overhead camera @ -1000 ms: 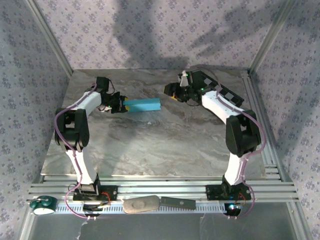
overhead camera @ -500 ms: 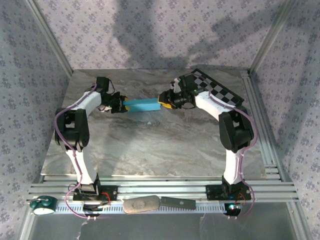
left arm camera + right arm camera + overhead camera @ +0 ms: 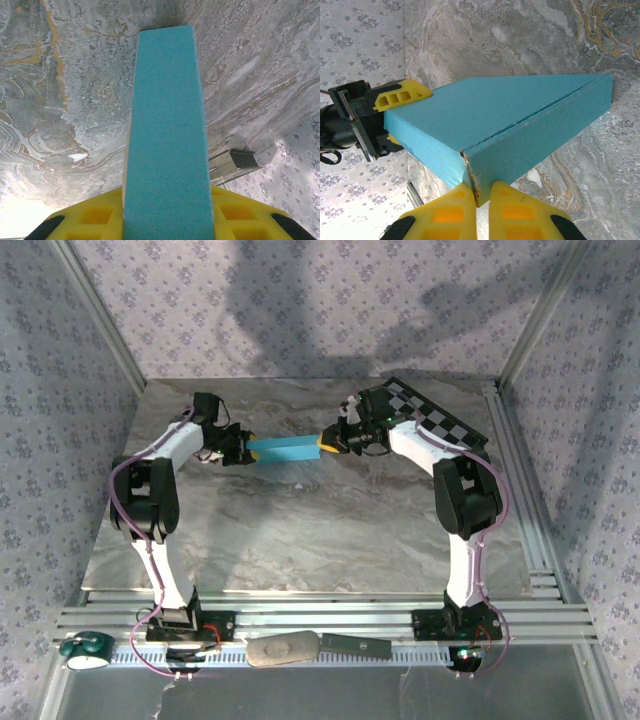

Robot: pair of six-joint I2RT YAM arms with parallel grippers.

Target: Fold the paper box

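Our right gripper (image 3: 482, 192) is clenched almost shut, pinching the near corner of the paper box (image 3: 485, 112) where a seam runs across its turquoise face and the card edge looks a little ragged. At the far end our left gripper (image 3: 240, 450) grasps the box across its width, yellow fingers on either side. The box is thus strung between the two arms over the far middle of the bench (image 3: 300, 540), and the shadow under it suggests it hangs clear of the surface. We judge the folding nearly finished, so the main danger is undoing it. If the arms pull apart, the thin pinched corner may tear or the seam may spring open. If they push together, the hollow card could buckle in the middle. A twist from either wrist would skew the box, and too hard a squeeze on the left would crush that end. If one side lets go early, the box would swing from the other grip. Around it, the black-and-white checkerboard (image 3: 440, 418) lies behind the right arm at the far right, well apart from the box. Nothing on the marbled surface below blocks setting it down. A roll of tape (image 3: 85, 648) and a grey oblong thing (image 3: 282, 650) sit on the front rail, out of the way.
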